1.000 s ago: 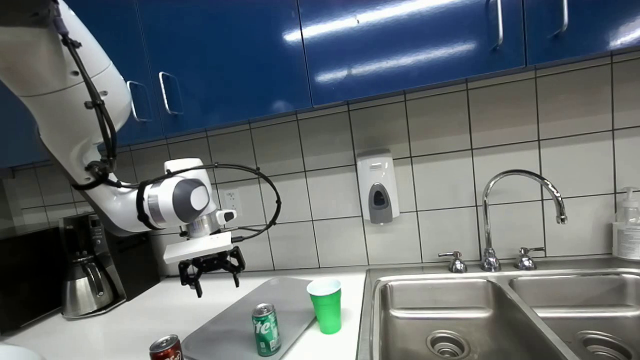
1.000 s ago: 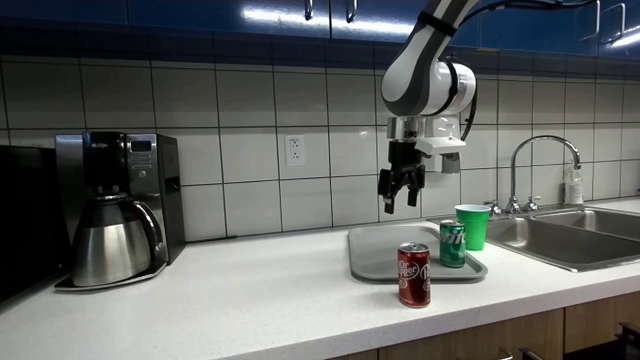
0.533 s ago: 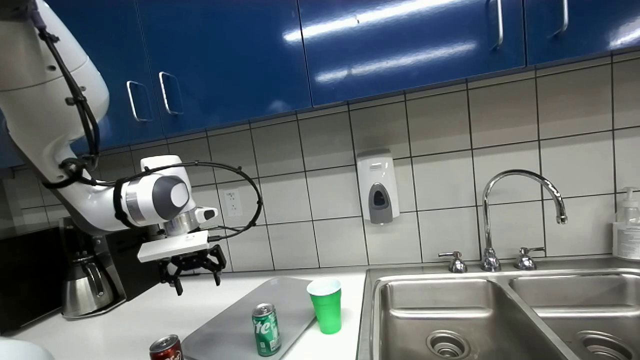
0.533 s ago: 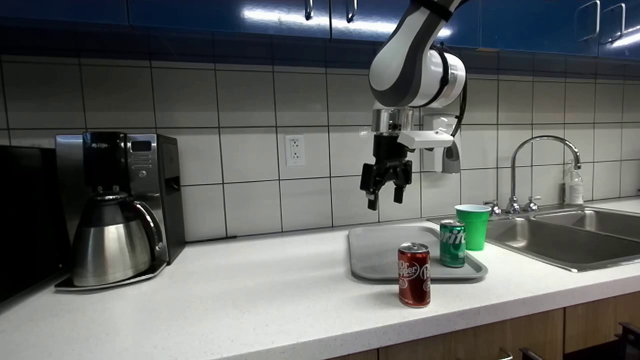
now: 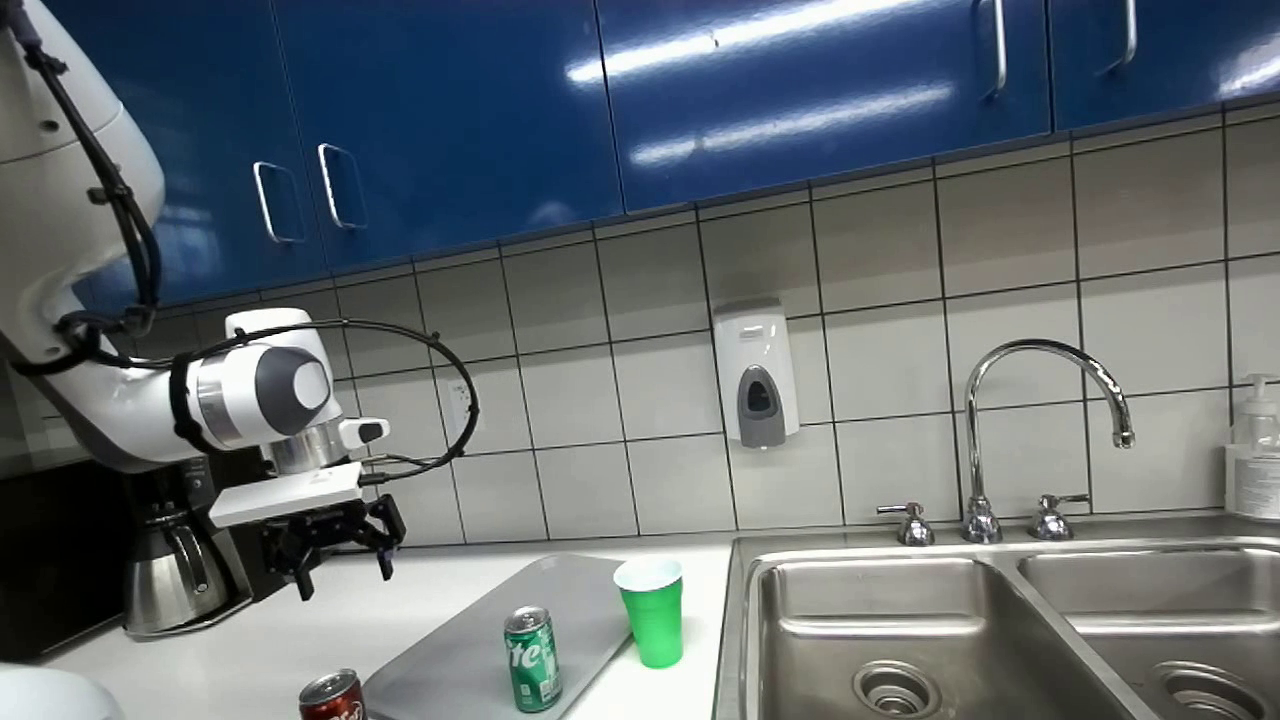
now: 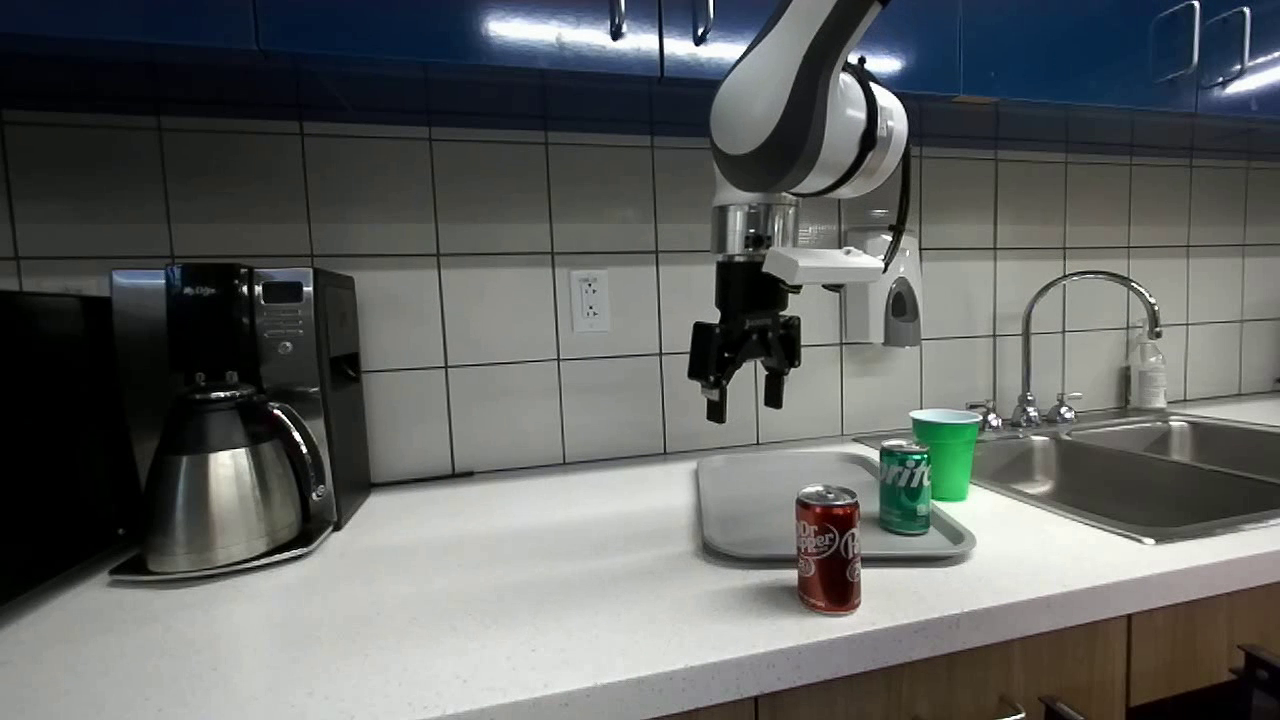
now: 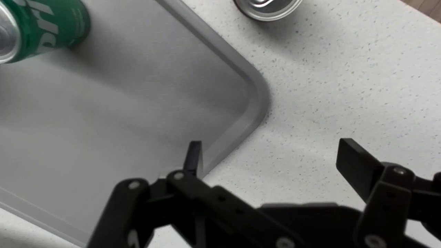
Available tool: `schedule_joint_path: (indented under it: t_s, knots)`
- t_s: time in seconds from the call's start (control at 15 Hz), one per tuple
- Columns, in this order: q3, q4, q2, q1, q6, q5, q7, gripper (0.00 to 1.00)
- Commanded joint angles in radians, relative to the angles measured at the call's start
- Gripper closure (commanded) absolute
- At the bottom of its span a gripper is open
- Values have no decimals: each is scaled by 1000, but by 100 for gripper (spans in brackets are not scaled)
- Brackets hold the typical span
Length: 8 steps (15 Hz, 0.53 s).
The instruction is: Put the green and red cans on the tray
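A: What changes for us in this last second?

B: In both exterior views the black gripper [image 6: 745,403] slides away from the steel sink [image 6: 1110,485] towards the coffee maker [image 6: 300,370], while neither can stirs. Its jaws stand wide apart with nothing between them, so we judge ourselves free for another pick

A: Where do our cans stand?

B: The Sprite can [image 6: 905,490] is upright on the grey tray [image 6: 745,500], towards the front edge and the sink side of the white countertop [image 6: 500,600]. The Dr Pepper can [image 6: 828,550] is upright too, but off the tray, between it and the countertop's front edge. We count one can done and take the red one as our next step

A: Does that slide help us?

B: Maybe. The wrist view puts the Dr Pepper can well ahead of us, towards the front edge, so we likely need to come out that way, then down

A: And what do we handle?

B: Smooth, glossy metal cylinders with bright rims; we expect thin walls, so a measured squeeze suits them. The tray is matt, with a rounded corner and a raised lip that might catch a base if we carry low. The countertop is flecked, and the tapered green cup [image 6: 955,455] stands just beside the tray
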Motion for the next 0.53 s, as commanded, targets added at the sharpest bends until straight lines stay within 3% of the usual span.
schedule_joint_path:
  t_s: [0.0,0.47]
  knots:
    - [36,-6,-26,17,-55,-9,77,0]
    - [47,-33,-29,25,-92,-5,130,0]
